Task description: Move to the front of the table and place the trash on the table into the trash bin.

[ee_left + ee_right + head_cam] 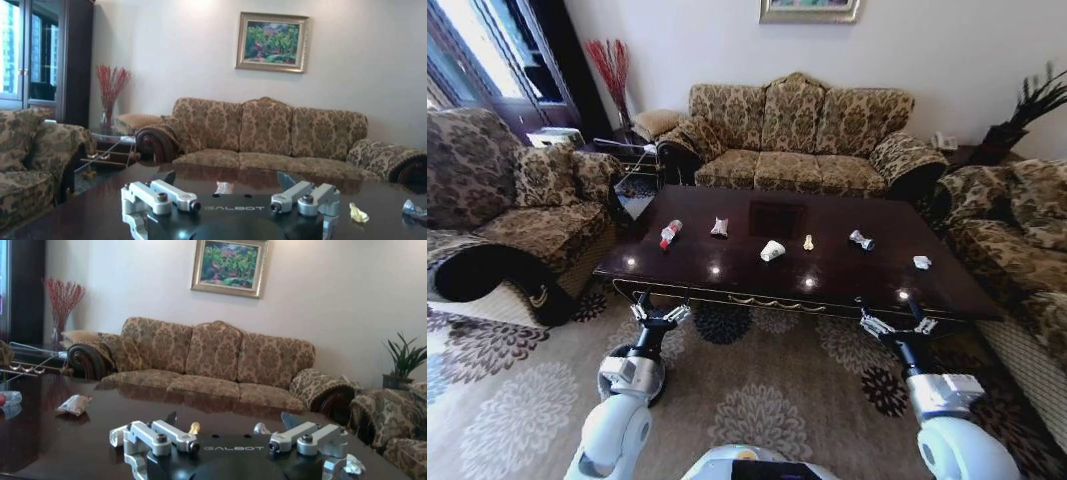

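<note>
From the head view, the table carries 6 scraps in a row: a red-capped bottle, a silvery wrapper, crumpled white paper, a small yellowish piece, another wrapper and a pale scrap. The left gripper and right gripper hover at the table's near edge, fingers spread. Both wrist views read "GALBOT" and show a framed painting above the sofa.
</note>
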Robot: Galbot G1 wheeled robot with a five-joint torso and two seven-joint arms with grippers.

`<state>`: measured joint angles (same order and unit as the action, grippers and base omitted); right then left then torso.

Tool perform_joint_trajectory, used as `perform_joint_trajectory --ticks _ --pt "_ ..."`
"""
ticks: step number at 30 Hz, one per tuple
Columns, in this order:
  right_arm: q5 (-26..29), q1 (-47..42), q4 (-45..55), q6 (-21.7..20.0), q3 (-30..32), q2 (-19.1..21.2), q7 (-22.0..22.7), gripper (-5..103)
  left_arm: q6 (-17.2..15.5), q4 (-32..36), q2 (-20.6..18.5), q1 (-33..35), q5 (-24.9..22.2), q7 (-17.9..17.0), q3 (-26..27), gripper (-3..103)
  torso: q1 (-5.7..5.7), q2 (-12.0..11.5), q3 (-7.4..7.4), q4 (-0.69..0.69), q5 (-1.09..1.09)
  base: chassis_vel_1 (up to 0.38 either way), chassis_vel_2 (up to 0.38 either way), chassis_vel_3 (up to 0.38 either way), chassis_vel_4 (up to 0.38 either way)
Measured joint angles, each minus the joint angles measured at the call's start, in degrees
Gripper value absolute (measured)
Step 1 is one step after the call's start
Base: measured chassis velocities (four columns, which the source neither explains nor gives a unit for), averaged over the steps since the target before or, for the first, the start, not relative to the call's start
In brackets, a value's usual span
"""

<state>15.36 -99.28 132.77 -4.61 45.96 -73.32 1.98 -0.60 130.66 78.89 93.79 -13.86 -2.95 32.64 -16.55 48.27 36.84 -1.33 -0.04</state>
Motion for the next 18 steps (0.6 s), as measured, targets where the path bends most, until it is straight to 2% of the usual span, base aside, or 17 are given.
perform_joint_trajectory --ticks 18 --pt "0.00 0.04 0.00 0.00 0.00 0.00 0.00 100 0.00 0.00 0.00 -0.04 0.00 0.00 0.00 100 -0.09 -0.04 0.04 -0.01 0.00 0.000 0.000 0.000 0.000"
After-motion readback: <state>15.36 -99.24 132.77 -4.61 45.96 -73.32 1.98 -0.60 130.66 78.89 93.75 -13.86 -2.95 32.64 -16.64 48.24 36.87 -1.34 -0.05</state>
